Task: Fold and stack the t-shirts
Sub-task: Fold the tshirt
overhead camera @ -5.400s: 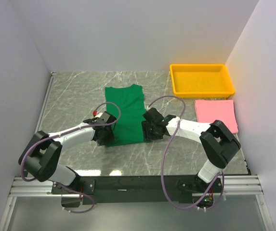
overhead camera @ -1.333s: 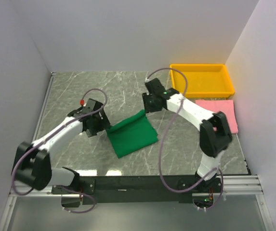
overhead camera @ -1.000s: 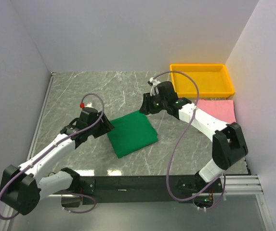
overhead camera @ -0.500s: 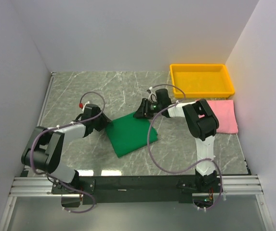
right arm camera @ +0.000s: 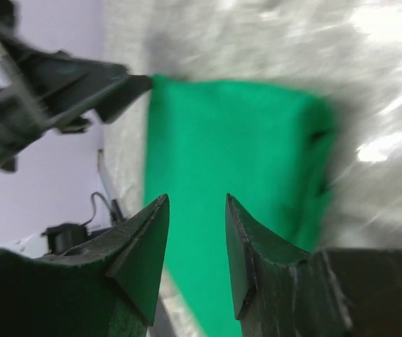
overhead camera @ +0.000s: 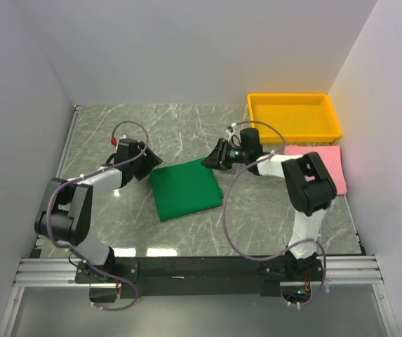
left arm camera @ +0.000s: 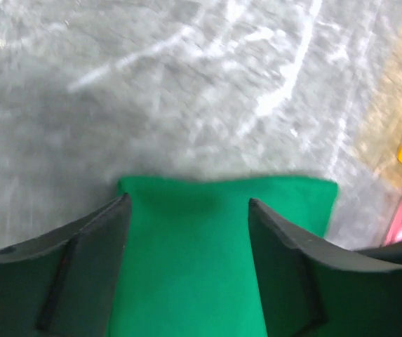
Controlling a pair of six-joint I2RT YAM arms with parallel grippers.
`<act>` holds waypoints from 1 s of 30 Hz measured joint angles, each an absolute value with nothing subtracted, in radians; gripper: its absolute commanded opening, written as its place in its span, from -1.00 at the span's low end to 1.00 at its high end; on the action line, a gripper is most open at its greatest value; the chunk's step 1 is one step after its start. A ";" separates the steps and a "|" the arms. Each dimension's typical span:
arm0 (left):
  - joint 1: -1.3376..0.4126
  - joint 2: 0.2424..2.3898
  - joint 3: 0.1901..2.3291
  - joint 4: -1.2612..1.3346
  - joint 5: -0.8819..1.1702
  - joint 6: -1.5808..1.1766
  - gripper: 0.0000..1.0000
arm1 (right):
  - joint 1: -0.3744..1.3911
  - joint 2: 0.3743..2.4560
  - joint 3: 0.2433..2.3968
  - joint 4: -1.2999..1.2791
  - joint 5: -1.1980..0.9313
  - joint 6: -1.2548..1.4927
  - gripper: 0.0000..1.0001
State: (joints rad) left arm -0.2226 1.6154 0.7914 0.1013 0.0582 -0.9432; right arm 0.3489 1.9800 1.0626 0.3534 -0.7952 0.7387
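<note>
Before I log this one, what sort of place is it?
Probably a lab robot cell: plain white walls box in a marble-patterned table, robot arms are bolted at its near edge, and a green t-shirt, pink t-shirt and yellow tray lie out.

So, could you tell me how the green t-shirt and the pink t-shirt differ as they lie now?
The green t-shirt lies in the middle of the table; the pink t-shirt lies by the right wall, just nearer the arms than the yellow tray. The green one sits askew to the table edge, the pink one squarer. Both are folded flat.
</note>
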 measured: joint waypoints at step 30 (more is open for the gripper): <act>-0.444 1.122 0.470 -0.257 -0.035 -0.966 0.24 | 0.474 1.626 0.760 0.084 -0.434 0.448 0.18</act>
